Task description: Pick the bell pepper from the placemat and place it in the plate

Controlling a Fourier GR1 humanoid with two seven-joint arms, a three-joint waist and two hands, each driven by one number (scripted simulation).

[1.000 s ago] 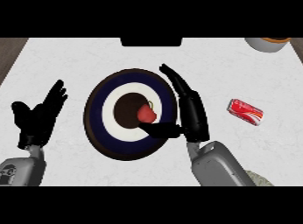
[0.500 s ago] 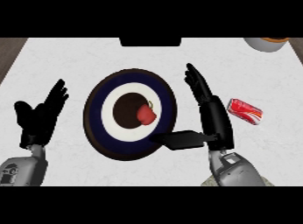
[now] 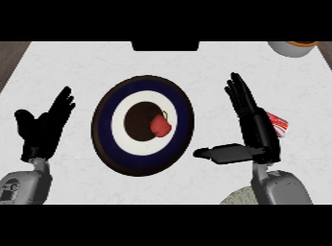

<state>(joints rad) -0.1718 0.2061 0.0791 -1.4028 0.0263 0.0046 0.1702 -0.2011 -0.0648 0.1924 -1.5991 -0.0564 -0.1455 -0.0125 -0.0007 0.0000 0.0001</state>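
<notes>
Right robot hand moved off plate, fingers spread; small glossy red bell pepper rests in plate centre

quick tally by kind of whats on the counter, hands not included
bell pepper: 1, red, lying in the plate
plate: 1, dark rim with navy and white rings
red soda can: 1, partly hidden behind the right hand
bowl or cup: 1, cut off at the far right edge
placemat: 1, only a corner shows
total: 5

Bright even light, faint shadows, no glare
</notes>
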